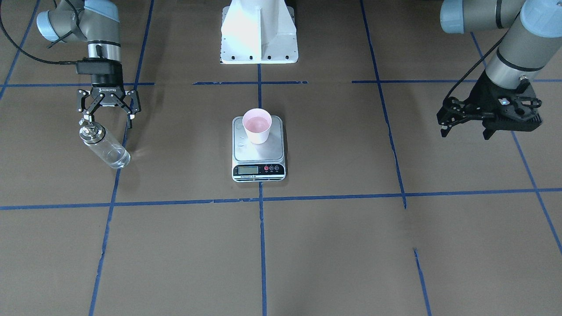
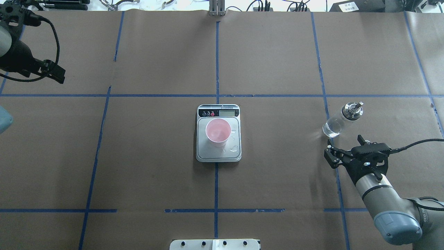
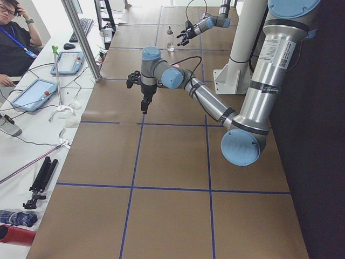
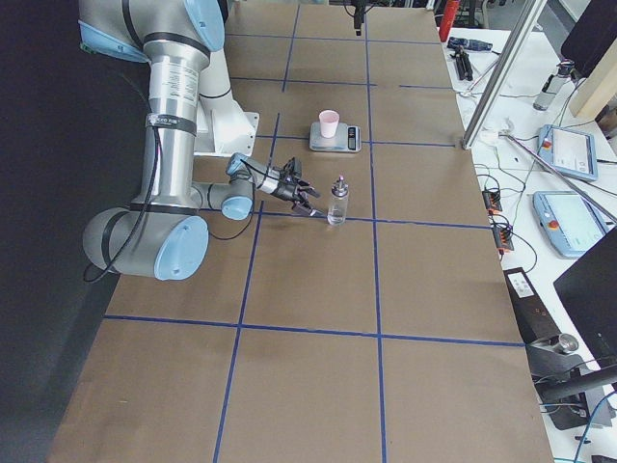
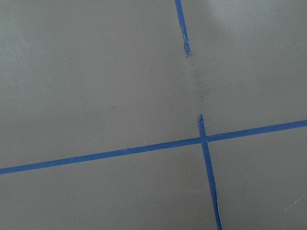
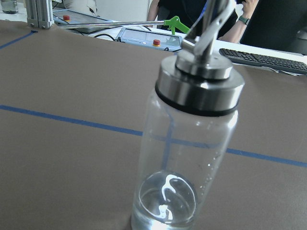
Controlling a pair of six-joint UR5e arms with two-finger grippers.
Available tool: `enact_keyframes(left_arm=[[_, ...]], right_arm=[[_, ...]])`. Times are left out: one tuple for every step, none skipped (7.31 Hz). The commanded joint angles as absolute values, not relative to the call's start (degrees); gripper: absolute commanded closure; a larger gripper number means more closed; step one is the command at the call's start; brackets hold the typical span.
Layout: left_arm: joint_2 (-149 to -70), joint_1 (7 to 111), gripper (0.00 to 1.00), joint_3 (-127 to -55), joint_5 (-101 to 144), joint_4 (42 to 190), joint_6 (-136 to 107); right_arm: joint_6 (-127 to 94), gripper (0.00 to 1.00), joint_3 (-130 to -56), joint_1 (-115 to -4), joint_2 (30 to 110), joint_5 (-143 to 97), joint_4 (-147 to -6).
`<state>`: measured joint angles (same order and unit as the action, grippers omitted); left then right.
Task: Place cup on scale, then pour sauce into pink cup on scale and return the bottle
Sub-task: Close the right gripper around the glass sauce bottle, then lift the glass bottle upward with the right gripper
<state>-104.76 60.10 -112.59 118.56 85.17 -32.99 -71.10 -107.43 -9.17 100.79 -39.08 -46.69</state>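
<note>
The pink cup stands upright on the steel platform of the scale at mid-table, also seen from overhead as cup on scale. A few clear drops lie on the platform beside it. The glass bottle with its metal cap stands upright on the table at the robot's right, with a little clear liquid at its bottom. My right gripper is open just behind the bottle, not touching it. My left gripper hovers open and empty far to the other side.
The white robot base stands behind the scale. Blue tape lines cross the brown table cover. Beyond the table's far edge are tablets, cables, a metal post and a seated person.
</note>
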Motion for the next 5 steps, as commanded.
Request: enact_keyframes(left_arm=[[-104.8,60.1,0.00,-112.5,118.6,85.2,-33.0],[-104.9,60.1,0.00,-112.5,118.6,85.2,-33.0],[-105.1,60.1,0.00,-112.5,118.6,85.2,-33.2],[-105.3,60.1,0.00,-112.5,118.6,85.2,-33.2],[-105.3,60.1,0.00,-112.4,118.6,85.2,-33.1]], right_arm=[[-70.8,0.00,-107.0,-10.4,100.5,-39.1,-46.7],[-70.4,0.00,-106.7,-11.4,100.5,-39.2,-46.6],[-70.3,0.00,-106.6,-11.8,100.2,-39.3,-46.3],[-69.1,0.00,-106.0,-12.6,99.5,-39.5,-45.8],[-67.7,0.00,-105.9,-12.9,98.3,-39.5,-45.5]])
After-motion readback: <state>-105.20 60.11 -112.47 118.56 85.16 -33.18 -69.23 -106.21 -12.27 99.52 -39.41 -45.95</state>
